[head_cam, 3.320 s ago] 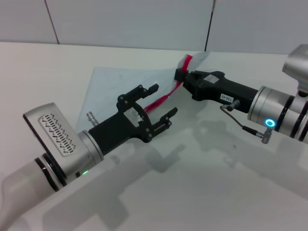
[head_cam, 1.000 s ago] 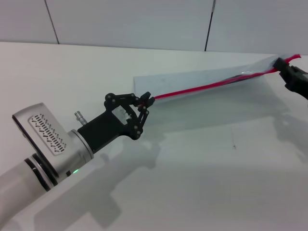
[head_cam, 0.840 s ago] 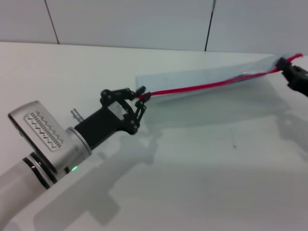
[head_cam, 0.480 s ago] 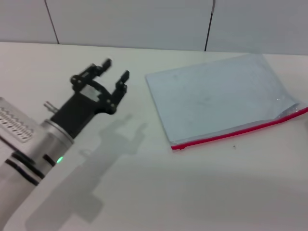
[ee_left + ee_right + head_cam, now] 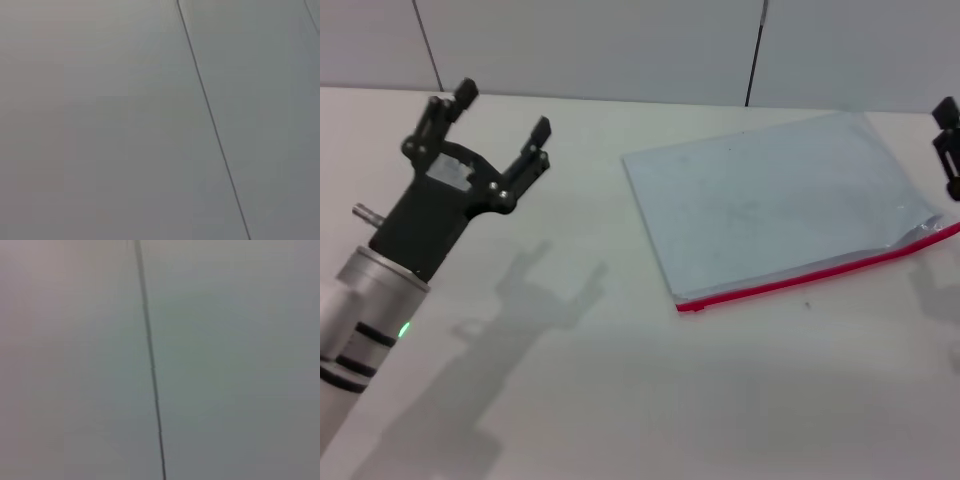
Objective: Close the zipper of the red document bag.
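Left gripper (image 5: 498,108) hung above the table (image 5: 620,400) on the robot's left, fingers spread wide and holding nothing, well apart from the red document bag (image 5: 770,200). Right gripper (image 5: 948,150) showed only at the far right edge, just beyond the bag's right end; whether its fingers were spread or closed could not be told. Bag lay flat on the table, right of centre, with the zipper (image 5: 810,272) along its near long edge, red strip running from the near-left corner out to the right edge of the head view. Strip looked flat and continuous, though the right end sat slightly raised. Both wrist views showed only a grey panelled wall (image 5: 100,125).

Judgement: closing pass appears done, with both arms clear of the bag. Next: check that the right end is sealed.
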You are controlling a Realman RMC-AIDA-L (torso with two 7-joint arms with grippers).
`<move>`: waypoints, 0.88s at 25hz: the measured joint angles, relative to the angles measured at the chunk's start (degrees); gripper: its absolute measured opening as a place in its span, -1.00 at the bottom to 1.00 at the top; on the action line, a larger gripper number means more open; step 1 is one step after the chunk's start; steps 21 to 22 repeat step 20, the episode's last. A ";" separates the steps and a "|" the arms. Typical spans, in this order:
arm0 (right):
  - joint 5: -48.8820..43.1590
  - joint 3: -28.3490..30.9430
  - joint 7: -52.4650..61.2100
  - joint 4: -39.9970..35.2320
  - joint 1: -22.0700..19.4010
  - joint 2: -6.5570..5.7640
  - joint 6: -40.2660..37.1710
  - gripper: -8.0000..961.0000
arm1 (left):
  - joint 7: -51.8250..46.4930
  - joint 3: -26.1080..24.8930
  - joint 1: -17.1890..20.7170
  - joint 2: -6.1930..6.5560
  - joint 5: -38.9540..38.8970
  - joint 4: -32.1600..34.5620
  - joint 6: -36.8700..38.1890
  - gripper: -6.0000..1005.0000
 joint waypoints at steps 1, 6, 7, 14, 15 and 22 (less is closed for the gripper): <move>0.00 -0.02 -2.03 0.63 -0.14 0.06 -0.63 0.00 | -0.08 0.03 0.08 0.03 -0.02 0.01 0.58 0.50; 0.00 -0.17 -11.26 3.46 -1.65 0.20 -5.11 0.02 | -2.23 0.56 0.21 0.17 0.20 0.20 3.39 0.68; 0.00 -0.17 -11.26 3.46 -1.65 0.20 -5.11 0.02 | -3.02 0.65 0.22 0.19 0.30 0.25 3.69 0.72; 0.00 -0.32 -12.97 4.24 -2.44 0.26 -7.35 0.02 | -4.18 0.74 0.30 0.11 0.45 1.48 4.06 0.72; 0.00 -0.24 -12.91 4.26 -2.45 0.25 -7.36 0.02 | -4.01 0.76 0.32 0.07 0.47 1.51 4.05 0.72; 0.00 -0.21 -12.85 4.42 -2.46 0.25 -7.38 0.02 | -3.18 0.81 0.32 0.06 0.84 1.58 3.93 0.72</move>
